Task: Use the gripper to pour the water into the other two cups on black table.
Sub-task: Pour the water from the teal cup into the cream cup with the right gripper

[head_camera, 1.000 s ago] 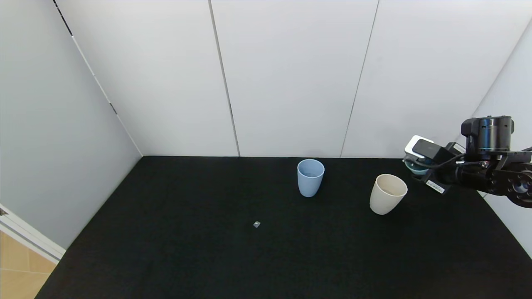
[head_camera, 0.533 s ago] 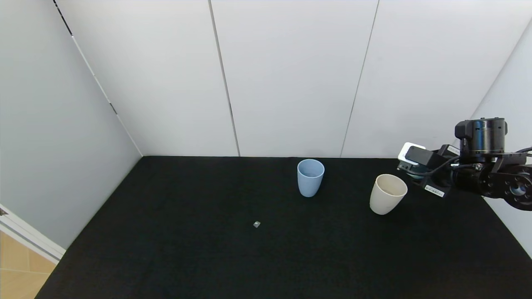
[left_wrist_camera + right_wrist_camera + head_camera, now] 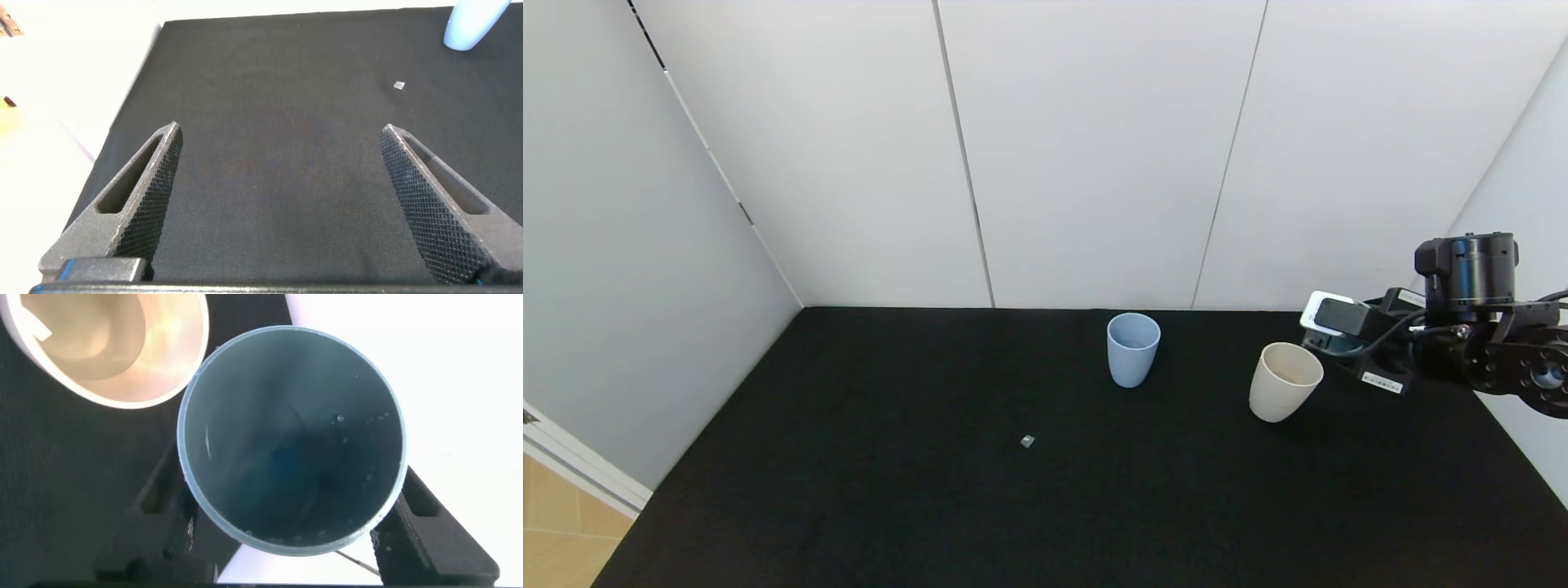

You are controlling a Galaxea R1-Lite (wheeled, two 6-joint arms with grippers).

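Note:
My right gripper (image 3: 1342, 349) is shut on a mint-green cup (image 3: 292, 441) with a dark teal inside. It holds the cup well above the black table (image 3: 931, 490), right beside the cream-beige cup (image 3: 1285, 381), at its right. In the right wrist view a finger (image 3: 167, 510) stands on each side of the green cup, and small drops of water (image 3: 340, 418) cling to its inner wall. The cream cup's rim (image 3: 106, 343) lies close to it. The light blue cup (image 3: 1133, 349) stands upright further left. My left gripper (image 3: 279, 128) is open and empty over the table.
A small grey bit (image 3: 1027, 441) lies on the table in front of the blue cup; it also shows in the left wrist view (image 3: 399, 85). White wall panels (image 3: 1094, 163) close the back and both sides. The table's right edge runs under my right arm.
My right gripper has moved a little left with the green cup, closer to the cream cup. The two standing cups have not moved.

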